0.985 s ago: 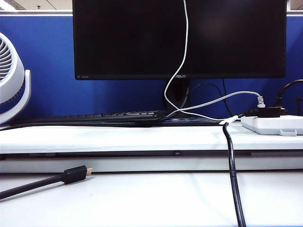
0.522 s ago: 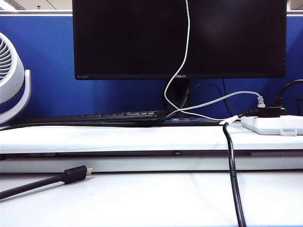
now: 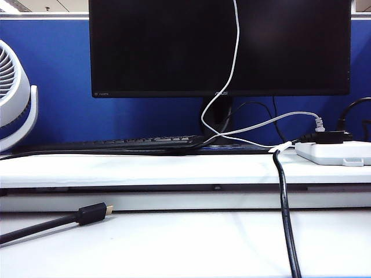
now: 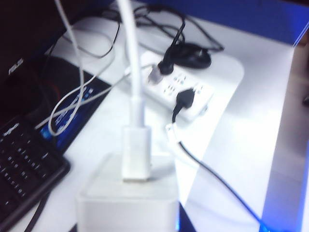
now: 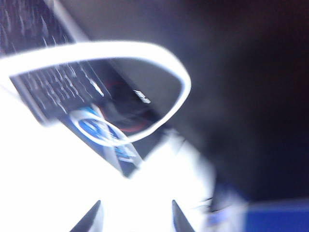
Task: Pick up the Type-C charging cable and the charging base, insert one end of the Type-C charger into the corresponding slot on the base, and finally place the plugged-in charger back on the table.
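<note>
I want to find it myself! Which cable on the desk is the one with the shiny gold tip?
Start at the big black monitor, then drop to the white table in front. At its left edge lies the black gold-tipped cable. Unlike the thick black cord on the right, it ends in a loose gold plug.

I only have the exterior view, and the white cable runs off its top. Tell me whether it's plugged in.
Observer: Yes. In the left wrist view the Type-C charging cable plug sits in the charging base, held up at the left gripper, whose fingers are hidden.
Operator: Report the right gripper.
Observer: The right gripper hangs open, nothing between its tips; the cable loops beyond it, with the keyboard behind.
</note>
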You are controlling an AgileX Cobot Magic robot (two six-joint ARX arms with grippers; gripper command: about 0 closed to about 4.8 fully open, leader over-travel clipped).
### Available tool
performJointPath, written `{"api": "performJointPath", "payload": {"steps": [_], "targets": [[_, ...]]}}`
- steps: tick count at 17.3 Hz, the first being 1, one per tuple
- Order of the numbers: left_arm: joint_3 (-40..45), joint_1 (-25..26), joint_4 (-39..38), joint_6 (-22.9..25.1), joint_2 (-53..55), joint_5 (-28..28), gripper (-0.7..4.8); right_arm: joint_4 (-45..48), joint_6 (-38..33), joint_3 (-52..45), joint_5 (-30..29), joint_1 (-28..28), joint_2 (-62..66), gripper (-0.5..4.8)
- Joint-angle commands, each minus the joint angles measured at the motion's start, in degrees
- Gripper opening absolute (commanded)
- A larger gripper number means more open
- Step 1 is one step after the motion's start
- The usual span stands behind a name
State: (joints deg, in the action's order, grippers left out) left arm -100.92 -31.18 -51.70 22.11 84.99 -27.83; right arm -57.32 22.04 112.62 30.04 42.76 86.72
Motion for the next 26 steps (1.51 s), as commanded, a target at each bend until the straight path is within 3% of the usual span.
{"api": "performJointPath", "payload": {"steps": [1, 3, 4, 5, 7, 11, 13, 20, 23, 26], "targets": [[-0.44, -0.09, -2.01, 1.92, -0.46, 3.15, -0.06, -0.37, -11.56, 0.2, -0.42, 0.0, 0.28, 1.8], [-0.44, -0.13, -2.6, 1.88, -0.44, 7.3, -0.06, -1.51, -17.49, 0.2, -2.4, -0.02, 0.28, 1.81], [-0.44, -0.13, -2.16, 1.86, -0.44, 11.02, -0.06, -1.66, -23.28, 0.22, -8.66, -0.24, -0.09, 1.81], [-0.44, -0.13, -1.75, 1.62, -0.44, 12.35, -0.06, -1.29, -27.89, 0.22, -12.81, -0.76, -0.46, 1.81], [-0.44, -0.13, -1.31, 1.44, -0.44, 13.68, -0.06, 3.58, -39.39, 0.24, -26.62, -1.55, -1.11, 1.8], [-0.44, -0.13, -1.38, 1.49, -0.46, 13.73, -0.06, 9.55, -39.36, 0.24, -34.27, -2.08, -2.12, 1.8], [-0.42, -0.15, -1.4, 1.42, -0.35, 15.23, -0.06, 9.49, -39.12, 0.24, -36.63, -3.15, -2.16, 1.8], [-0.37, -0.44, -5.68, 1.88, 9.33, 17.49, -0.06, 10.51, -37.09, 0.31, -36.0, -8.41, -5.68, 1.8], [-0.37, -0.55, -7.45, 11.08, 14.21, 14.49, -0.06, 11.28, -34.82, 0.31, -34.6, -8.5, -7.28, 1.8], [-0.37, -1.55, -6.97, 13.03, 20.09, 13.6, -0.06, 11.32, -34.84, 0.31, -34.64, -8.5, -7.76, 1.8]]}}
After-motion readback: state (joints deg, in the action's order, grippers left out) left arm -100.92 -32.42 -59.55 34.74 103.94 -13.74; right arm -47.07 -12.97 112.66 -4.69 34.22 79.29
